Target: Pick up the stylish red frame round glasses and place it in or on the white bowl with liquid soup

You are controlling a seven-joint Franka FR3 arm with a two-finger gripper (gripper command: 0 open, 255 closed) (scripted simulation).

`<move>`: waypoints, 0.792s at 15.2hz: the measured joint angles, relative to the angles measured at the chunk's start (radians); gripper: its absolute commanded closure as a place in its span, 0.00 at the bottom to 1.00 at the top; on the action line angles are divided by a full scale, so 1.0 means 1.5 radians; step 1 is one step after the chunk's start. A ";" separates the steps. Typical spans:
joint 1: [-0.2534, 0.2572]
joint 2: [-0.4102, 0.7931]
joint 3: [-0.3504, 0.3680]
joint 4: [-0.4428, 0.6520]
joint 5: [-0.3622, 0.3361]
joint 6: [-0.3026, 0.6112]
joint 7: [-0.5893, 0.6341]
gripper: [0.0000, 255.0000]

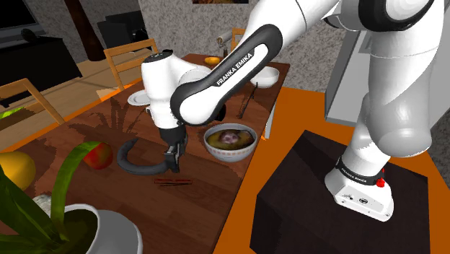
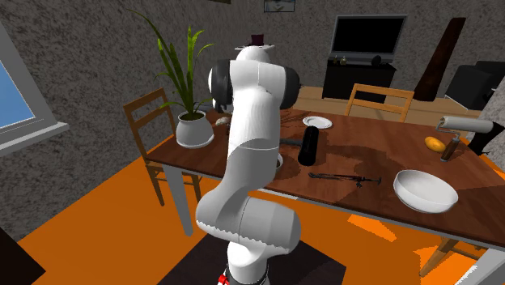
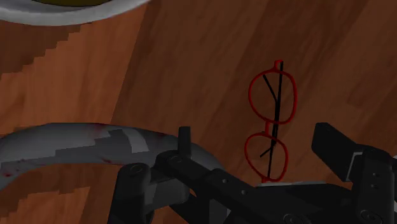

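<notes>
released, the claw (image 3: pixel 256 137) straddles the red round glasses (image 3: pixel 266 119); closing too high would likely miss the thin frame lying flat beneath.

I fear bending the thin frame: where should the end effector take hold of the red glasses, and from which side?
Probably at the bridge of the red glasses, where the two round rims meet, coming straight down from above. They lie flat on the table with the temples folded, so the narrow middle best suits the open end effector.

Glasses (image 3: pixel 273 121) red w/ black arms; table (image 3: pixel 178 76) brown wood-grain.
</notes>
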 measured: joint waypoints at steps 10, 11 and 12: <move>0.043 0.103 -0.009 0.050 -0.053 0.049 0.024 0.00; 0.044 0.106 -0.010 0.050 -0.054 0.051 0.024 0.00; 0.045 0.107 -0.010 0.050 -0.055 0.053 0.025 0.00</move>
